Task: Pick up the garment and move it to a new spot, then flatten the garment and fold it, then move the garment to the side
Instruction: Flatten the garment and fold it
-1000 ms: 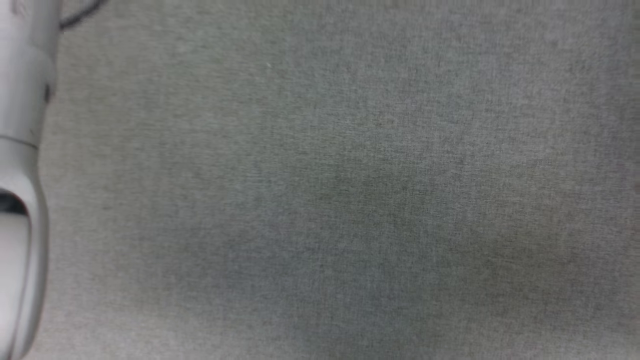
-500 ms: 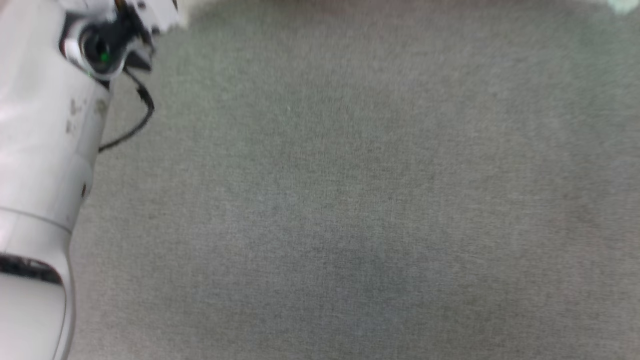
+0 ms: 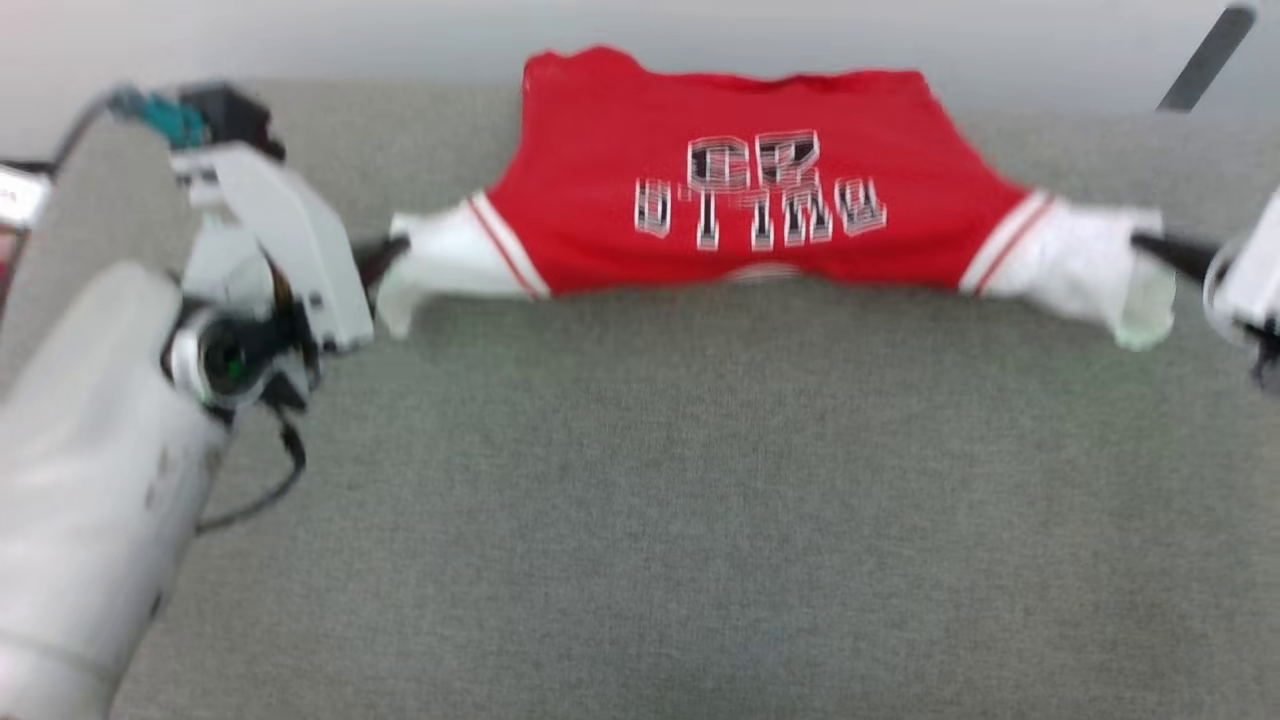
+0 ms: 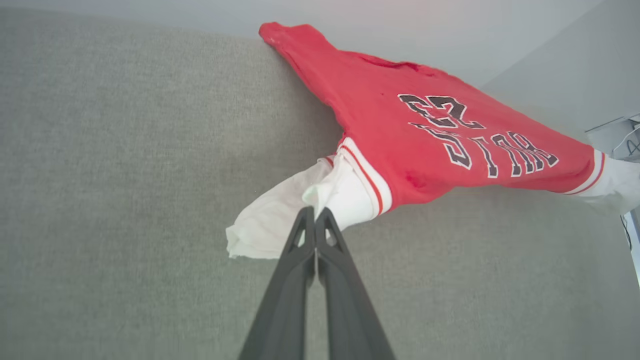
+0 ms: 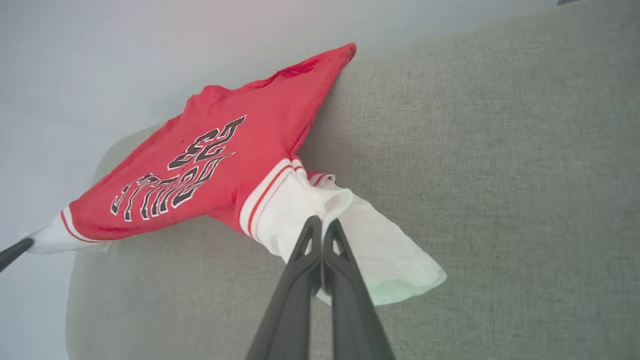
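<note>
Head view swung up, so you now see the garment (image 3: 740,200). Wrist views show left gripper (image 4: 315,211) and right gripper (image 5: 322,221) each clamped on a white sleeve (image 4: 265,230).

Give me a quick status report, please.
Left claw and right claw shut, one per sleeve. Red-and-white jersey T-shirt stretched between them over grey fabric surface. No obstruction seen.

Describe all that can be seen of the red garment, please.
The garment is a red jersey-like T-shirt of soft cloth, with white short sleeves, red-white striped trim and a black, white-outlined "BULLS 23" print facing up. It is stretched wide: the left tool is shut on one white sleeve, the right tool on the other. Its hem reaches the far edge of the grey fabric surface; its middle seems lifted a little.
</note>
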